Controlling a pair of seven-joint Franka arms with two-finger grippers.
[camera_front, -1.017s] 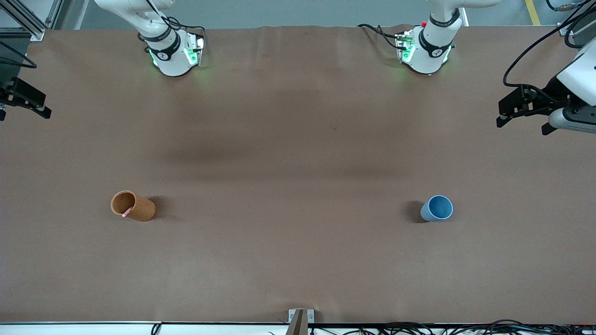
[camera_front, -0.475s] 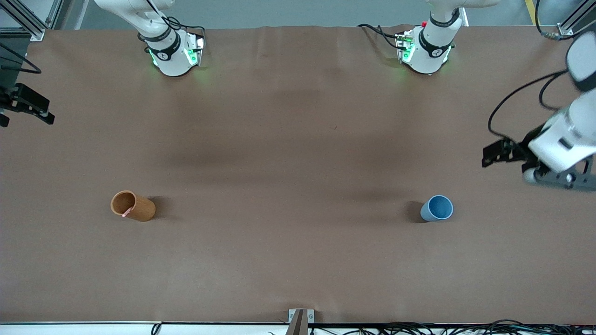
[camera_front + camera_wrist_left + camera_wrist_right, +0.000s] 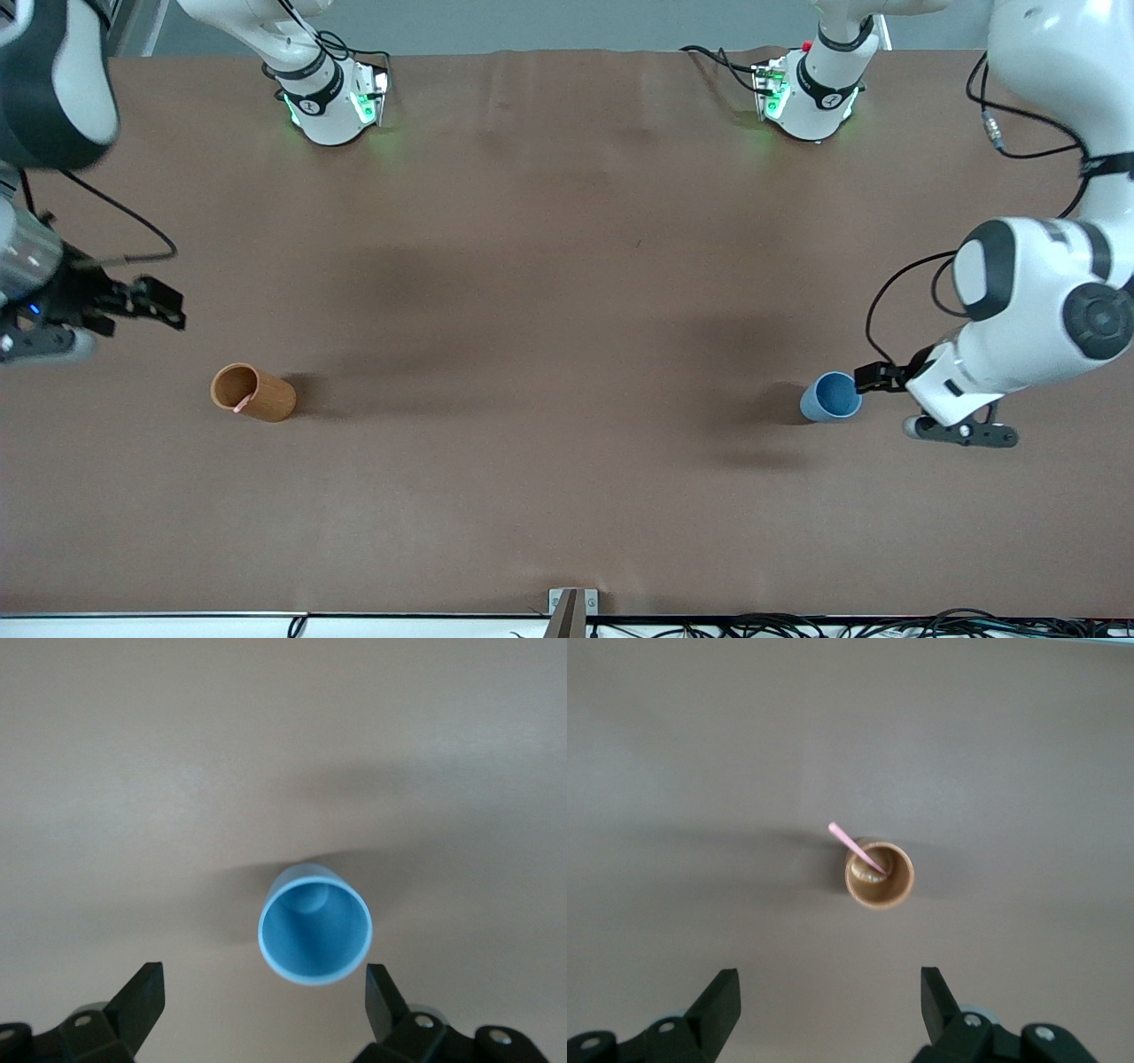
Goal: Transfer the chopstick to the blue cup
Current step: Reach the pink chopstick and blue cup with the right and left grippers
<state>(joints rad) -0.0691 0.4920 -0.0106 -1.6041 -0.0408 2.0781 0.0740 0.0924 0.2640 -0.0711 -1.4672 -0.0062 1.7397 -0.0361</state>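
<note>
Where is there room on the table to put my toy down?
The widest bare patch lies between the brown cup holding the pink stick and the blue cup. It is crowded beside the blue cup, where the left end effector hovers open.

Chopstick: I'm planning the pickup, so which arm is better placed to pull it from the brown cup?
Right. Its tool, open, is at the brown cup's end, with the chopstick ahead in its wrist view. The left tool, open, is by the blue cup.
</note>
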